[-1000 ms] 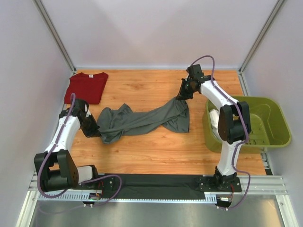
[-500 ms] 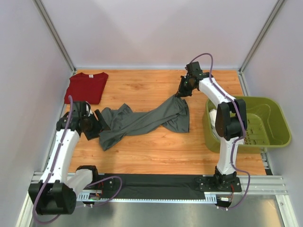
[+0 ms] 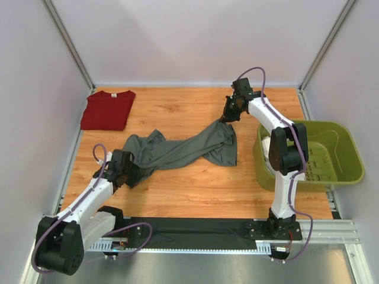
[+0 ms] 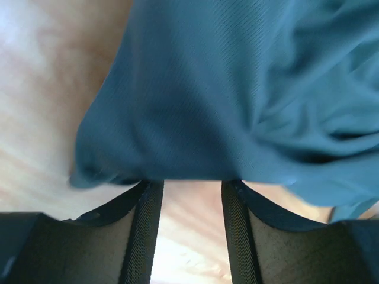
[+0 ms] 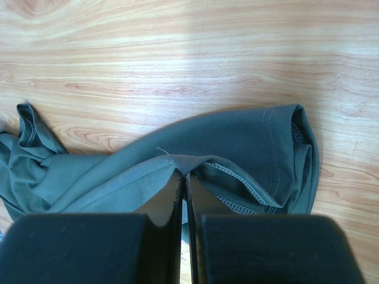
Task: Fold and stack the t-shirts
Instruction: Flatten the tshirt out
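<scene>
Stitching along grey t-shirt [image 5: 237, 142] hem sits pinched in right claw [image 5: 182, 175].

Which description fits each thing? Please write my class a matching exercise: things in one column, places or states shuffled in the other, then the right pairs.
Things
1. dark red t-shirt
2. dark grey t-shirt
3. basket
4. right tool

Descriptions
A. shut on a fold of cloth
B. standing at the right side
C. folded flat, far left corner
D. crumpled, stretched across the middle

Pairs: 1-C, 2-D, 3-B, 4-A
</scene>
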